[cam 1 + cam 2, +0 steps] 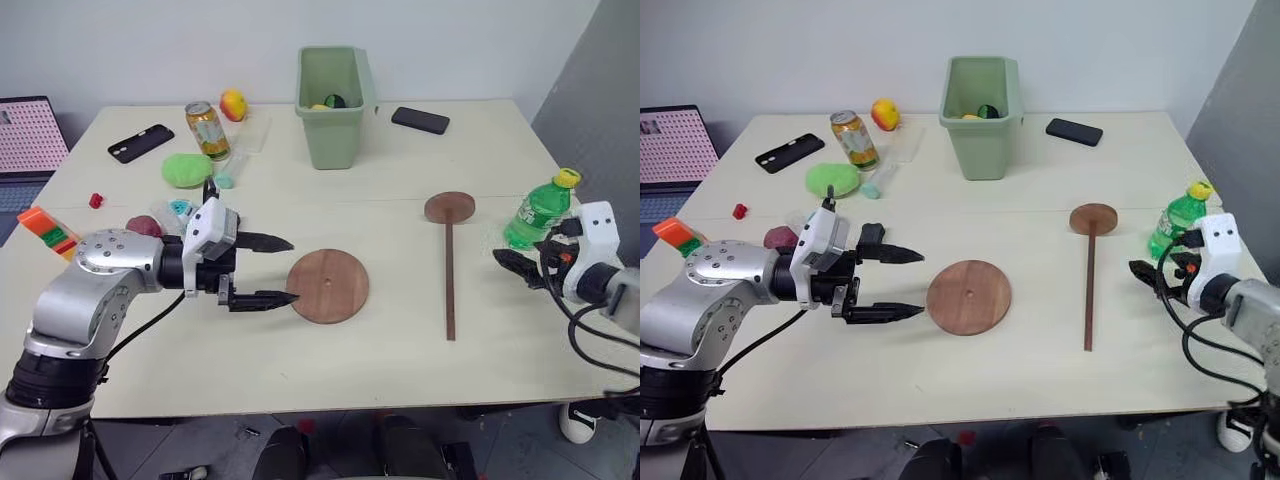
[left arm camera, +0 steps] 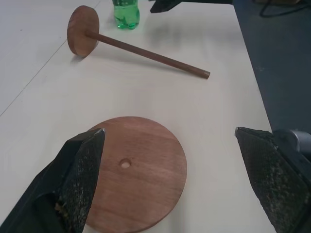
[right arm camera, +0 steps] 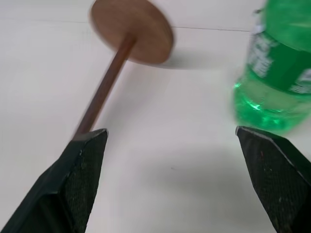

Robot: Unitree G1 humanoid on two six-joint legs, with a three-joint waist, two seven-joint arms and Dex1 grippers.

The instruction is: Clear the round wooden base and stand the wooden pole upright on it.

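- The left gripper (image 1: pixel 265 270) hangs with its fingers spread wide and empty just beside the left edge of the round wooden base (image 1: pixel 328 286); a low sweep from there could shove the disc across the table (image 1: pixel 420 370) before anything is stood on it
- The base lies flat near the middle of the table with nothing on it, its small centre hole showing; it is thin and light, so I judge it could slide or tip if the pole is pressed in at a slant
- The wooden pole (image 1: pixel 449 280) lies flat to the right of the base and well apart from it, disc end pointing away from the robot; being round, the rod may roll off a pinch
- The green bottle (image 1: pixel 541 212) stands just beside the right gripper (image 1: pixel 522 264), whose fingers are wide and empty; a reach for the pole could topple it
- The table is pale and smooth, against a plain white wall, with a green bin (image 1: pixel 333 105), a can (image 1: pixel 207 129) and two phones further back
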